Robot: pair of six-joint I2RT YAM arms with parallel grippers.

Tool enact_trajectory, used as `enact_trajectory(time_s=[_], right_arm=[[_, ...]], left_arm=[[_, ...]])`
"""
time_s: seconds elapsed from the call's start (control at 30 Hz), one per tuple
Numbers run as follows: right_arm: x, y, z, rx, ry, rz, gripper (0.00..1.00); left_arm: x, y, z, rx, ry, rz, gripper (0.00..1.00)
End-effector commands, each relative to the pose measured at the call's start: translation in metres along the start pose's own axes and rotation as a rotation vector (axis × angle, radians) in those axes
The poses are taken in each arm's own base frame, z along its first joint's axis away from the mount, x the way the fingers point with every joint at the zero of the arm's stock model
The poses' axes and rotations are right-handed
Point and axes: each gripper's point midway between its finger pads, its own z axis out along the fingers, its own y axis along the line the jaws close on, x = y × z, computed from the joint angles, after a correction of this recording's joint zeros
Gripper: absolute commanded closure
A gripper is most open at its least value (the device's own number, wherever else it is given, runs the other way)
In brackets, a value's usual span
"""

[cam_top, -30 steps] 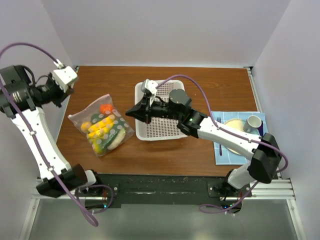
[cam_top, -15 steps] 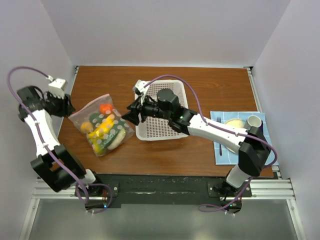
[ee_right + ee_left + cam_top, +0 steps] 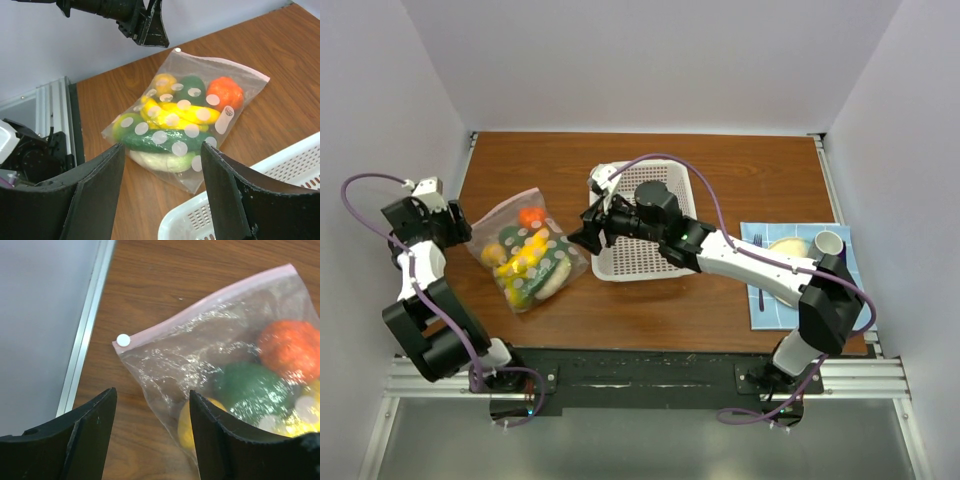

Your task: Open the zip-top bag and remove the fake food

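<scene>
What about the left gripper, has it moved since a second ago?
Yes. In the top view the left gripper has come from the far-left corner of the table toward the near edge, now beside the left corner of the zip-top bag.

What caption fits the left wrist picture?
Open left tool over a clear crinkly plastic zip-top bag of colourful fake food.

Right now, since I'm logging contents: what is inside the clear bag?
The bag holds an orange piece, a banana, green pieces and a whitish one. Anything under that pile is covered.
</scene>
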Motion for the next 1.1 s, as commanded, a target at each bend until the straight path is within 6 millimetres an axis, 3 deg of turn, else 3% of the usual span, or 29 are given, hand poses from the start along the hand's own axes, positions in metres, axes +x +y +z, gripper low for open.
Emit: enact_trajectory(time_s=[0.0, 0.1, 0.27, 0.37, 0.57, 0.9, 1.07], right_arm=[[-0.013, 0.000, -0.016, 0.038, -0.030, -0.027, 0.34], [-0.006, -0.001, -0.016, 0.045, -0.020, -0.020, 0.34], [0.001, -0.002, -0.019, 0.051, 0.003, -0.015, 0.34], [0.000, -0.001, -0.023, 0.054, 0.002, -0.021, 0.34], [0.000, 0.000, -0.033, 0.060, 0.004, -0.032, 0.34], [0.007, 0.003, -0.043, 0.054, 0.024, -0.042, 0.35], [0.013, 0.003, -0.045, 0.058, 0.039, -0.042, 0.36]], left_arm=[[-0.013, 0.018, 0.010, -0.114, -0.091, -0.080, 0.36], [-0.004, 0.021, 0.014, -0.134, -0.102, -0.130, 0.36], [0.033, 0.014, 0.034, -0.086, 0.022, -0.229, 0.37], [0.044, 0.012, 0.041, -0.075, 0.034, -0.271, 0.38], [0.048, 0.011, 0.053, -0.057, 0.028, -0.352, 0.39], [0.020, 0.013, 0.069, -0.023, -0.062, -0.407, 0.39], [0.026, 0.018, 0.079, -0.036, -0.057, -0.419, 0.41]])
